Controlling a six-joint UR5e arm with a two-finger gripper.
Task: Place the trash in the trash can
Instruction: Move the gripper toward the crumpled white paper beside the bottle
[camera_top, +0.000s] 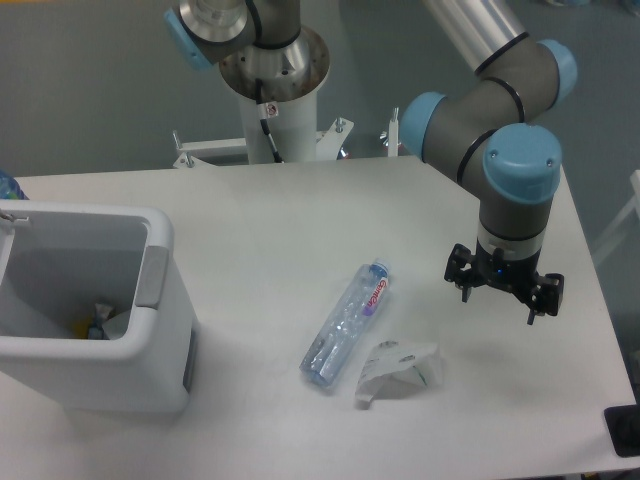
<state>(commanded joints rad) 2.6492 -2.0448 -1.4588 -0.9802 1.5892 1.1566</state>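
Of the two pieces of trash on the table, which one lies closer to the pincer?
The crumpled white paper wrapper. It lies below-left of the open pincer, while the crushed plastic bottle lies farther left, toward the trash can.

Crushed clear plastic bottle with blue cap (347, 325) lying flat mid-table, crumpled white paper wrapper (398, 370) just beside it, boxy white bin (150, 330) at left

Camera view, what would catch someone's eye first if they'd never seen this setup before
Probably the gripper, hanging open over the right side of the table with nothing in it. Next, the two pieces of trash lying near the table's middle: the crushed bottle with its blue cap, and the crumpled paper wrapper just right of its lower end. The big white trash can sits at the left edge with some bits already inside.
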